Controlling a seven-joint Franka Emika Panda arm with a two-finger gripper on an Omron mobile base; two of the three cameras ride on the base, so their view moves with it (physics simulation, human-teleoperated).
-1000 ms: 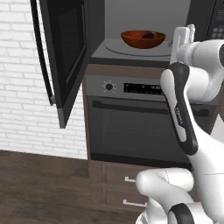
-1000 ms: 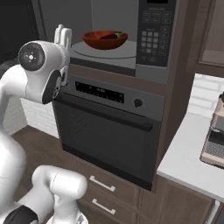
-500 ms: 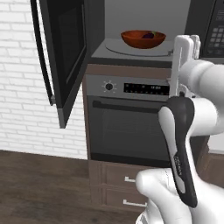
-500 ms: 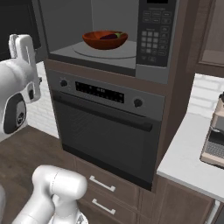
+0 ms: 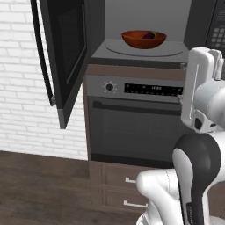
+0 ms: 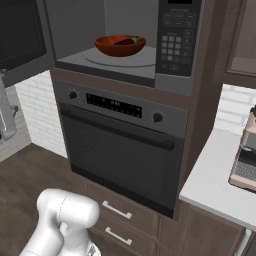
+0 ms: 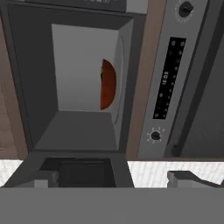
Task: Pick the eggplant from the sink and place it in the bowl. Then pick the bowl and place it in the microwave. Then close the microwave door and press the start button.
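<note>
Microwave (image 6: 125, 55): built into a dark wood cabinet column, directly above the oven; cavity stood open, grey inside.
Turntable (image 5: 145, 47): round glass plate on the microwave floor, carrying the bowl.
Bowl (image 5: 143, 38): reddish-brown wood, wide and shallow, upright at the middle of the turntable; in the hand view it appeared as an orange-brown sliver (image 7: 108, 85) deep in the cavity, that view being rolled sideways.
Eggplant (image 5: 150, 35): small, dark purple, lay inside the bowl toward its right side; also seen as a dark shape in the bowl from the right base view (image 6: 127, 42).
Microwave door (image 5: 63, 57): black, swung fully open to the left of the cavity, window dark.
Door handle (image 5: 41, 50): long vertical bar on the door's free edge, farthest from the cavity.
Keypad panel (image 6: 173, 37): right of the cavity, rows of small buttons.
Oven (image 6: 120, 150): below the microwave, door shut, with a horizontal bar handle, two knobs and a dark display strip.
Drawers (image 6: 117, 220): wood fronts with pale handles, under the oven.
Tabletop (image 6: 220, 185): pale, right of the oven column, with a coffee machine (image 6: 246, 157) on it.
Claw (image 7: 111, 181): fingers spread wide, holding nothing, drawn back from the microwave and facing its open cavity, with the open door's edge close below in that view.
Wall (image 5: 19, 101): white brick, left of the oven column.
</note>
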